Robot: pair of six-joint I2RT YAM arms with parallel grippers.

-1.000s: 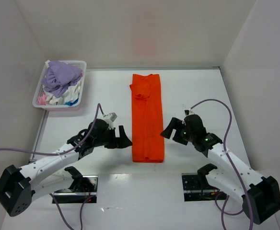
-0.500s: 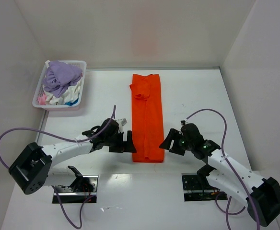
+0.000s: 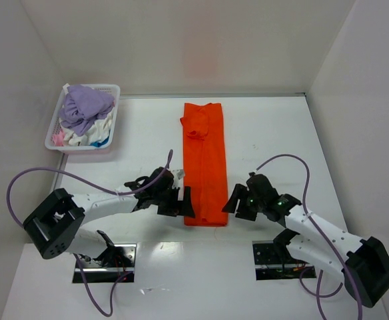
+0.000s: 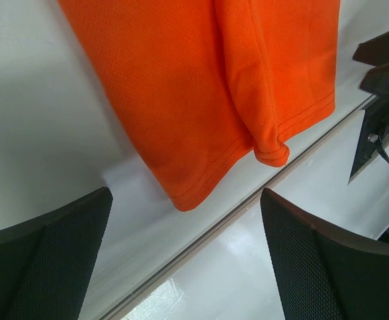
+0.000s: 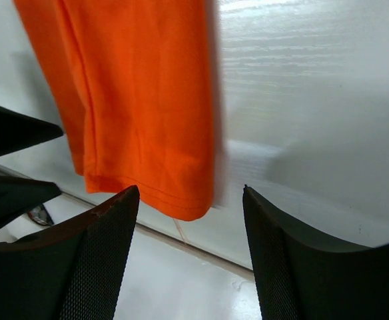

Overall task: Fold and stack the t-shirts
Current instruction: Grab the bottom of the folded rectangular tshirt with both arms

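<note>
Lying flat in the middle of the white tabletop [image 3: 141,127], the orange t-shirt [image 3: 204,163] is folded into a long narrow strip, with its collar end at the far side and its hem toward the arm bases. The left pincer [image 3: 184,202] sits low just beside the hem's left corner, its fingers [image 4: 54,253] spread wide apart with nothing between them. Its wrist view shows the stitched hem corner just ahead of the gap. The right pincer [image 3: 233,200] sits at the hem's right corner, its fingers [image 5: 101,247] likewise apart and not clamped on the cloth. At the far left, a white lattice basket [image 3: 81,151] holds a lilac garment [image 3: 86,103] heaped over other pale clothes.
</note>
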